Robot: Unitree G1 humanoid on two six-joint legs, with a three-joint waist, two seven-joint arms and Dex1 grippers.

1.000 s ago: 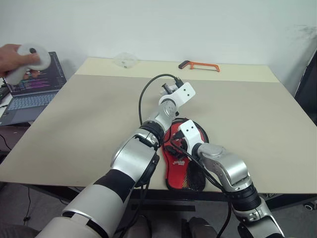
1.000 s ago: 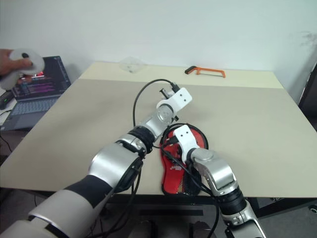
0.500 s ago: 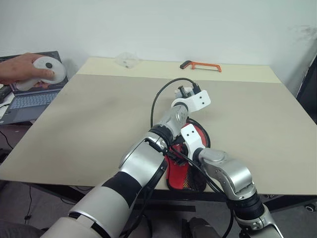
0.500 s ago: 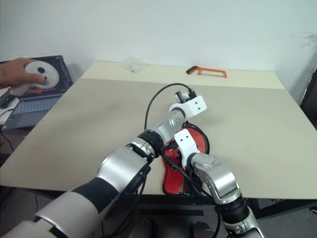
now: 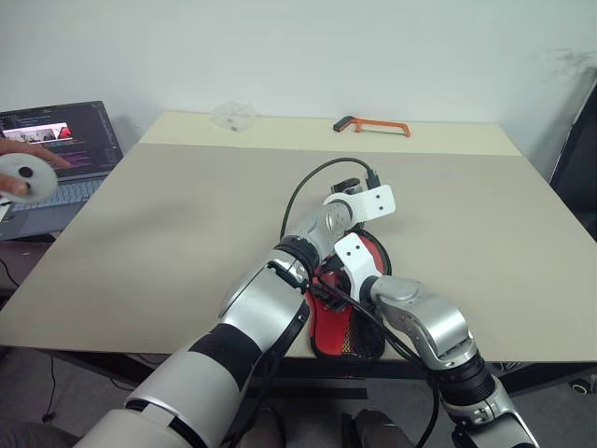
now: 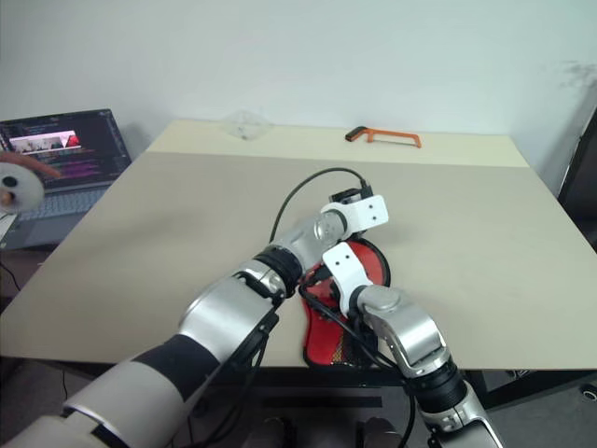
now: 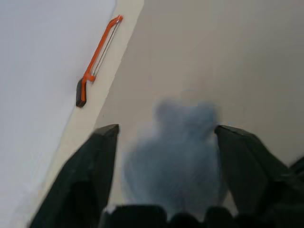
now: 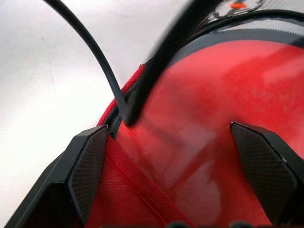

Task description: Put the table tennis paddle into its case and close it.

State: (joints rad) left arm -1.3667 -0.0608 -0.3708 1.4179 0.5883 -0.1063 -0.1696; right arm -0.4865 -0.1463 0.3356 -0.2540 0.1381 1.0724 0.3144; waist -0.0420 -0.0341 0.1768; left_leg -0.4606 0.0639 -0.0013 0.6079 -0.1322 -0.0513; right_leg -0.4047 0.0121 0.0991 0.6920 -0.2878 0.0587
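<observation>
On the table (image 5: 168, 233) near its front edge lies one case (image 5: 347, 322) with one red paddle (image 8: 223, 109) inside. My left gripper (image 7: 164, 142) holds a grey object above the tabletop; my right gripper (image 8: 178, 156) stands open over the paddle. One orange hacksaw (image 5: 375, 124) lies far behind. One laptop (image 5: 56, 159) stands at the left.

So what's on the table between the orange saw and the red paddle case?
Nothing but bare table lies between the hacksaw and the case, apart from the left gripper holding a grey object there, as the views show.
</observation>
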